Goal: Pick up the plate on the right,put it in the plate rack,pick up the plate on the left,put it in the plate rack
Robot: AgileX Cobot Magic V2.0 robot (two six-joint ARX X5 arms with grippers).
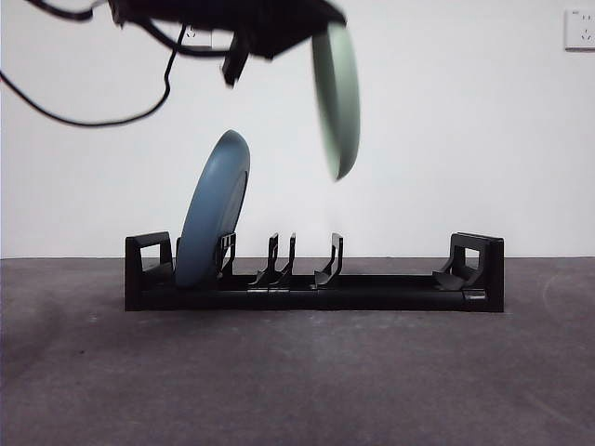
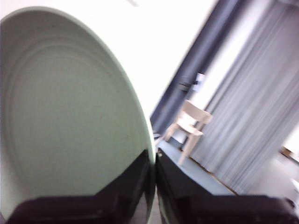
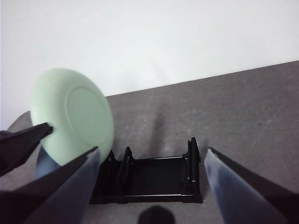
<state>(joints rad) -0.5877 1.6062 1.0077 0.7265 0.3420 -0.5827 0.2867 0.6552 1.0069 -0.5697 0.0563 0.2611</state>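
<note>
Plate rack [image 1: 316, 283] standing mid-table, blue plate [image 1: 213, 211] slotted upright near its left end. Left gripper [image 2: 154, 161] clamped narrow on rim of green plate [image 1: 337, 98], suspended edge-on above rack's middle. Right gripper [image 3: 152, 161] spread wide, holding nothing.

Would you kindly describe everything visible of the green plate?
The green plate is pale, round and smooth, looking like plastic or glazed ceramic, with faint concentric rings inside and a raised foot ring on its underside. It hangs edge-on, nearly upright, in the air above the middle of the rack, touching nothing but the left gripper, whose jaws pinch its rim. Motion blurs it slightly.
</note>
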